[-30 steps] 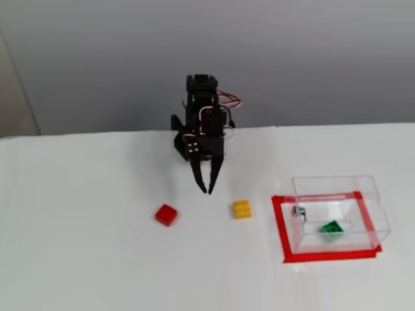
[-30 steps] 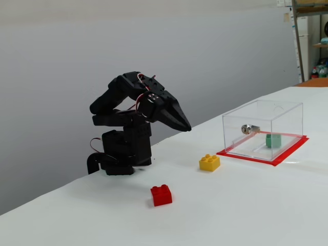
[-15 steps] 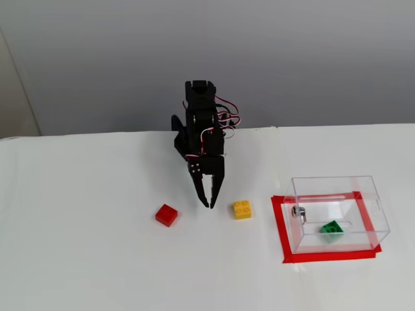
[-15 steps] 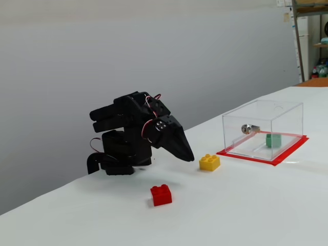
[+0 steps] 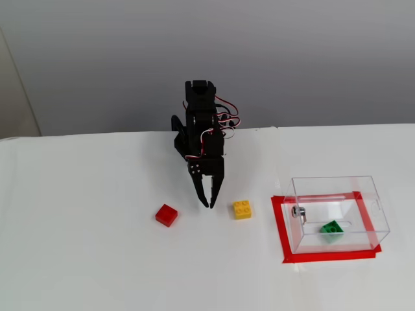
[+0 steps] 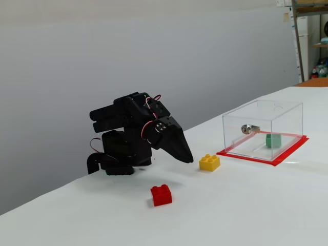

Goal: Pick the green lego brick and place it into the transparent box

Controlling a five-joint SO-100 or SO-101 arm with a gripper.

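Note:
The green lego brick lies on the floor of the transparent box, which stands on a red-taped square at the right in both fixed views. My black gripper points down at the table, folded close to the arm's base, far left of the box. Its fingers are together with nothing between them. The tips hang between the red brick and the yellow brick, a little above the table.
A red brick lies left of the gripper tips and a yellow brick right of them. The arm's base stands at the table's back edge against a grey wall. White table surface spreads all around.
The arm has folded down, bringing the shut gripper lower toward the table between the red and yellow bricks. Over the last half second it barely moved. The green brick stays in the box.

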